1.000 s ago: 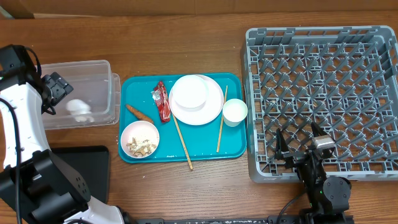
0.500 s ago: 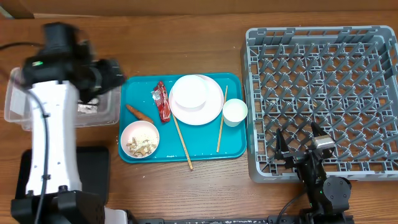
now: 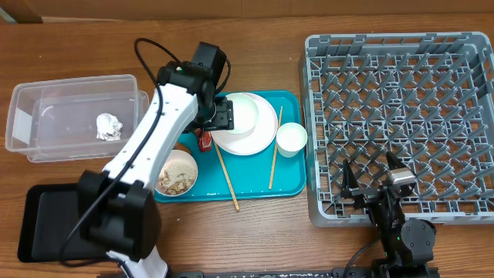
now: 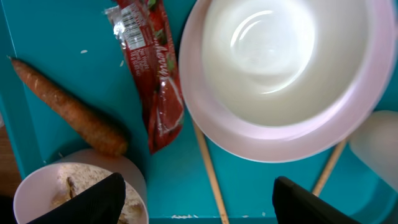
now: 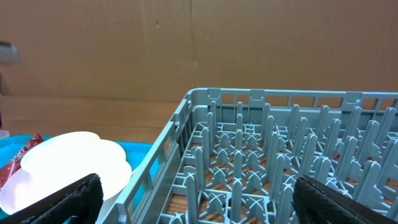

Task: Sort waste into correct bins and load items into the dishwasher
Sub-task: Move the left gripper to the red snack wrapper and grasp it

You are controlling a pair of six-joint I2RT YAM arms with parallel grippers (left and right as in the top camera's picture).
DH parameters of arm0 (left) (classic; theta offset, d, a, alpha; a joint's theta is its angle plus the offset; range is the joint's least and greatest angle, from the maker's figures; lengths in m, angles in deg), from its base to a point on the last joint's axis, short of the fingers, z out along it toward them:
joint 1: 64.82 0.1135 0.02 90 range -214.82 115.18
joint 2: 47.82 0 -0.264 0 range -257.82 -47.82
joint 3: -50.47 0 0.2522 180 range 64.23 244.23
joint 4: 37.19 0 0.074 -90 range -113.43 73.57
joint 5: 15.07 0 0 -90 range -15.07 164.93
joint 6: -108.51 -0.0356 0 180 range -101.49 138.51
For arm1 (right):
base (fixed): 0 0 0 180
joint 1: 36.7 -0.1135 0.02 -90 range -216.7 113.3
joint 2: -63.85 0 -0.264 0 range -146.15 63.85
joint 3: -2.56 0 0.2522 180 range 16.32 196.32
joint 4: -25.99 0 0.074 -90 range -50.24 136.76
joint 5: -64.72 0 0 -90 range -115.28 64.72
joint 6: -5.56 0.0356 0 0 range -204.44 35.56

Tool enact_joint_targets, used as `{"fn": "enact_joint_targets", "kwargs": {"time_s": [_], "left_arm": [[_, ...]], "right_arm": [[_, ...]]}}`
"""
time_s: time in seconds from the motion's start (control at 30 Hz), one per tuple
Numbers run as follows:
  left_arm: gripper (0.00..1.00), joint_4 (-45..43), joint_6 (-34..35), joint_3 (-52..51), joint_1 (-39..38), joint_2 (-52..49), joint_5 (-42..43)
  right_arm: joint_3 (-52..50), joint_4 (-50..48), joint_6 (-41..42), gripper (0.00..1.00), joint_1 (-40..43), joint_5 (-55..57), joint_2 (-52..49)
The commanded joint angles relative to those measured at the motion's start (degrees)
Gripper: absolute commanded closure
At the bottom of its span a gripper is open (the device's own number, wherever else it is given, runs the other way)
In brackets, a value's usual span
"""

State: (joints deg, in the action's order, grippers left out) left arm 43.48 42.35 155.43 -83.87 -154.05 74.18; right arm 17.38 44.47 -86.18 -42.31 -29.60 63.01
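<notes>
My left gripper hangs open over the teal tray, holding nothing. In the left wrist view its fingertips frame a chopstick below, between the pink bowl of rice and scraps and the second chopstick. The red wrapper and the carrot lie just ahead, left of the white bowl on the plate. The tissue ball sits in the clear tub. My right gripper stands open at the grey dish rack's near edge.
The teal tray lies between the tub and the rack. A small white cup stands at its right edge. The black tray lies at the front left, partly under my left arm. Bare wooden table runs along the back.
My left arm has swung right from the clear tub to above the teal tray. The tissue ball stays in the tub. The right arm has not moved.
</notes>
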Motion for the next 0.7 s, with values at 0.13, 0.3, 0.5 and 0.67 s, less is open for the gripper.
{"fn": "enact_joint_targets", "kwargs": {"time_s": [0.13,0.3,0.5,0.67], "left_arm": [[0.23,0.8,-2.2,-0.4,1.4,-7.3,-3.7],[0.24,0.4,-4.0,-0.4,1.5,-11.1,-4.0],[0.26,-0.8,-5.7,-0.4,1.9,-13.3,-5.6],[0.26,-1.2,-8.9,-0.4,1.9,-14.9,-5.7]], "right_arm": [[-0.6,-0.3,-0.2,0.00,0.2,-0.2,0.7],[-0.6,-0.3,-0.2,0.00,0.2,-0.2,0.7],[-0.6,-0.3,-0.2,0.00,0.2,-0.2,0.7],[-0.6,-0.3,-0.2,0.00,0.2,-0.2,0.7]]}}
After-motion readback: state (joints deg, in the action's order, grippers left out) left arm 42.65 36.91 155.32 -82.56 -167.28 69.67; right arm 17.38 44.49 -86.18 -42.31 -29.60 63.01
